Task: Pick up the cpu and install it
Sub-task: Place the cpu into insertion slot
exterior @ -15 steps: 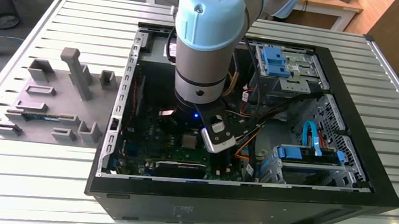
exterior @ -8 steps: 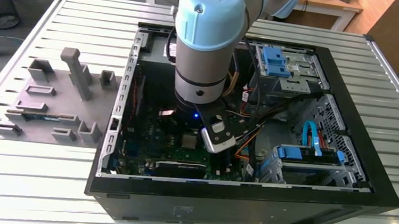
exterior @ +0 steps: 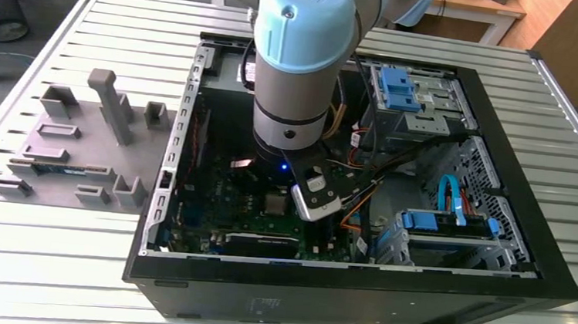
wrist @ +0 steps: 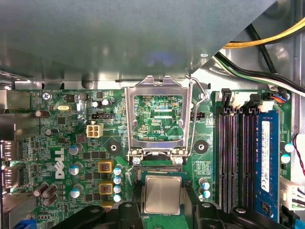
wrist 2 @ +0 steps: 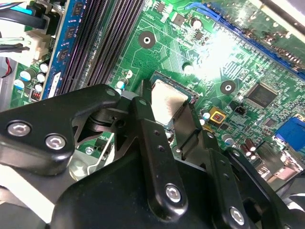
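The arm (exterior: pixel 295 54) is held near vertical, reaching down into the open computer case (exterior: pixel 361 291), with the wrist over the motherboard (wrist 2: pixel 238 62). In both wrist views the gripper (wrist 2: pixel 167 104) is seen low over the socket, its black fingers (wrist 2: pixel 143 112) set narrow against two opposite edges of the cpu (wrist: pixel 163 193). The cpu is shown as a small flat square with a dull silver top and a thin pale rim. It lies level at the socket, just beside the hinge of the opened load plate (wrist: pixel 155 85); whether it is fully seated cannot be told. The case is laid on its side on a slatted metal worktop (exterior: pixel 83 285). In the exterior view a grey parts tray (exterior: pixel 73 153) is placed at the case's 9 o'clock, and a wire bin (exterior: pixel 2 0) is seen on the floor toward 10 o'clock.
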`<state>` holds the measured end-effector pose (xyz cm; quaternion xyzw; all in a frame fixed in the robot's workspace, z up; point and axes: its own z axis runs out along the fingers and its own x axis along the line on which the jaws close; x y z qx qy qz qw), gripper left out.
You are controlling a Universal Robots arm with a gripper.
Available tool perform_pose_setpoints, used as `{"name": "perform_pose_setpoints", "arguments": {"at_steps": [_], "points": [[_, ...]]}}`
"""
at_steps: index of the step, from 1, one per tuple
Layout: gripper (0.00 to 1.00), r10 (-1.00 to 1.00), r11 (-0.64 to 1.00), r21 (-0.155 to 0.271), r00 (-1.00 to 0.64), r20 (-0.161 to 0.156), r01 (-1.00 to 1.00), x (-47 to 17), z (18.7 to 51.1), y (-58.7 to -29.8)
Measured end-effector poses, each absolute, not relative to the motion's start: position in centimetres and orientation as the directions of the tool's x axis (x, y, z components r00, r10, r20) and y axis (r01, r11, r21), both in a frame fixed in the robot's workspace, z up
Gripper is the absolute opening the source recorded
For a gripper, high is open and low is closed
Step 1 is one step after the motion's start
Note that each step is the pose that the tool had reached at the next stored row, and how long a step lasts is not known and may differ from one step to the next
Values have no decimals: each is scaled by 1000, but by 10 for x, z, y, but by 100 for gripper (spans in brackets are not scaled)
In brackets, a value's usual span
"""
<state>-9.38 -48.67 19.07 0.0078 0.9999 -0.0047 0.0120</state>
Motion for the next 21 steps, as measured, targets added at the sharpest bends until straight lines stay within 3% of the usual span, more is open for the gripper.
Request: {"name": "perform_pose_setpoints", "arguments": {"at_steps": [21], "points": [[43,8,1000,-7,-1000,-27,8,-97,191,-487]]}}
